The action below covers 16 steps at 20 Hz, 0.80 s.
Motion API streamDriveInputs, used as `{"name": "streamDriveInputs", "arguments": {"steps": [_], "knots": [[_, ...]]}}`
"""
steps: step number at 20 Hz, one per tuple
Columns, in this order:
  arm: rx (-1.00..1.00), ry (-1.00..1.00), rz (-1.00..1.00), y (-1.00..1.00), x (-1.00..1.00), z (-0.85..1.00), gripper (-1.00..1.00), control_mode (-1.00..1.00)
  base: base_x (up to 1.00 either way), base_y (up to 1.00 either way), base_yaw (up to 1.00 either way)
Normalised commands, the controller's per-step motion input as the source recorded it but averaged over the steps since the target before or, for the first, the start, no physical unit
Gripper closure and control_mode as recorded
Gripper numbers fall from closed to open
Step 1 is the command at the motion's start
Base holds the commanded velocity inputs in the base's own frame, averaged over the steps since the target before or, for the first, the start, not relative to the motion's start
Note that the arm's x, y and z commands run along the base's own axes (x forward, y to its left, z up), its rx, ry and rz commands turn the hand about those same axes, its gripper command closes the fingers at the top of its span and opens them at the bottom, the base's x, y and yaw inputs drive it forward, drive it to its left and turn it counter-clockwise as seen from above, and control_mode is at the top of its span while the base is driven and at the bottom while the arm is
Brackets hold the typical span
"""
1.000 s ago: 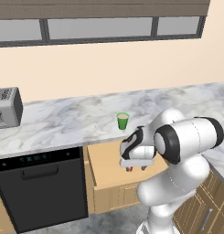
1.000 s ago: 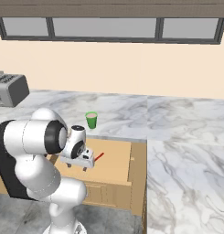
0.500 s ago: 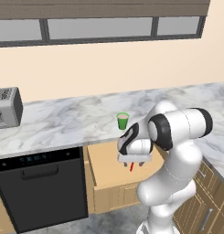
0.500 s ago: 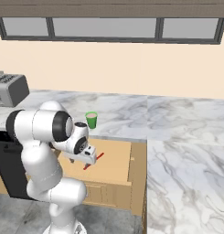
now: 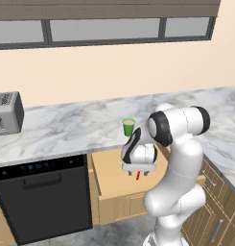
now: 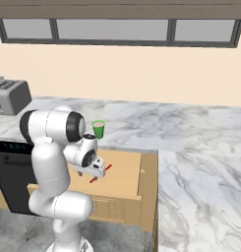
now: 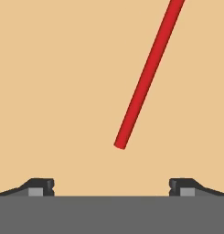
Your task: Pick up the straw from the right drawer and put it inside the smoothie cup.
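A thin red straw (image 7: 147, 75) lies flat on the plain tan bottom of the right drawer (image 5: 109, 168), which stands pulled out below the marble counter (image 5: 66, 129). In the hand view the straw runs on a slant from the upper right down toward the middle, and its lower end stops above the gap between the two dark fingertips (image 7: 40, 186), closer to the middle than to either one. The tips stand wide apart at the bottom corners of that view, and neither touches the straw.

In the left base view a short red piece of the straw (image 5: 138, 175) shows just beneath the gripper (image 5: 138, 167), which points down into the drawer. In the right base view the straw (image 6: 101, 173) lies slanted on the drawer floor (image 6: 124, 172), partly covered by the gripper (image 6: 90, 170).

The smoothie cup (image 5: 129, 127), small and bright green, stands upright on the counter just behind the drawer, near the counter's front edge. The cup (image 6: 98, 129) is well apart from the straw. A silver toaster (image 5: 6, 113) sits far to the left on the counter, and a black dishwasher (image 5: 42, 197) is beside the drawer on its left.
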Motion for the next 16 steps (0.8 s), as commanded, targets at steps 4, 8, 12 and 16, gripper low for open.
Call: {"name": "streamDriveInputs", "arguments": {"steps": [4, 8, 12, 16], "knots": [[-0.01, 0.00, -0.01, -0.02, 0.10, -0.27, -1.00, -1.00, 0.00, 0.00, 0.00], [-0.03, 0.00, 0.00, -0.06, 0.05, -0.29, -1.00, -1.00, 0.00, 0.00, 0.00], [0.00, -0.01, 0.00, -0.13, 0.13, -0.20, -1.00, -1.00, 0.00, 0.00, 0.00], [0.00, -0.02, 0.00, -0.10, 0.17, -0.12, -1.00, -1.00, 0.00, 0.00, 0.00]]}}
